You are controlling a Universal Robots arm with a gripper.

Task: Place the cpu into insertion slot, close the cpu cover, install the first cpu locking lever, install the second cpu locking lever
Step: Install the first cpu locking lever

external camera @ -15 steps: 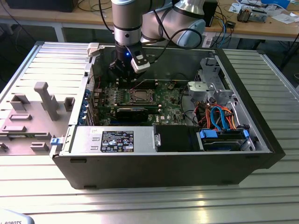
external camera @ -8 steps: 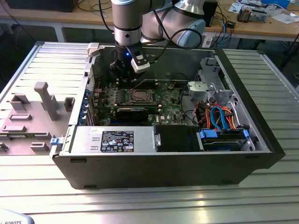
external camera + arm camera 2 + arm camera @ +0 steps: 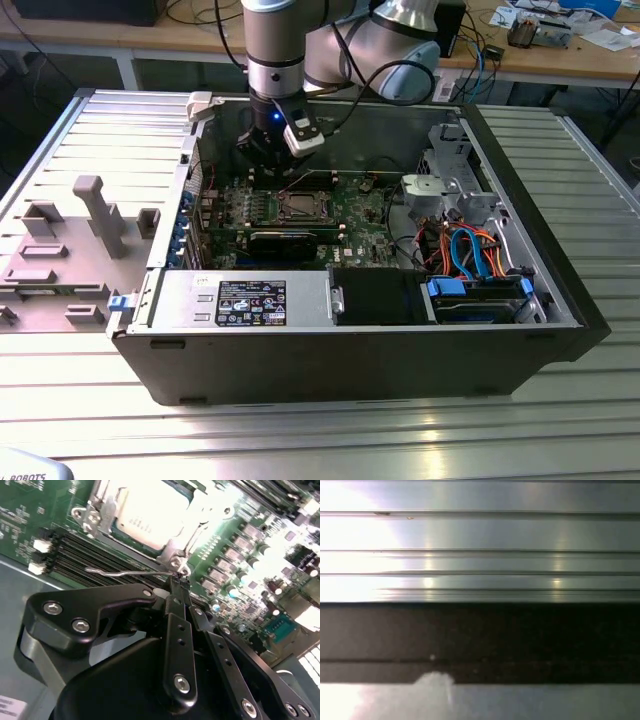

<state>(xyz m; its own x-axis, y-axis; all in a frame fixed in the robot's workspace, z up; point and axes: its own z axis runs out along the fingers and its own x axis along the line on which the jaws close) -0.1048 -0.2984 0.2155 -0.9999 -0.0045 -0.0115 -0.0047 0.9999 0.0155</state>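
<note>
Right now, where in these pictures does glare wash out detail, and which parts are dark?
In the second wrist view, strong glare bleaches the cpu top and the board beside the cpu cover, while the gripper body is dark. In the first wrist view, bright reflections streak the ribbed metal surface above a dark band. The exterior view is unevenly lit, with glare on the ribbed metal table and the case interior around the gripper dark.

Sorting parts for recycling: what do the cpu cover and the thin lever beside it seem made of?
The cpu cover looks like stamped bare metal, silvery with bright glare. The lever looks like bent steel wire, thin, grey and shiny. The alloys cannot be told.
</note>
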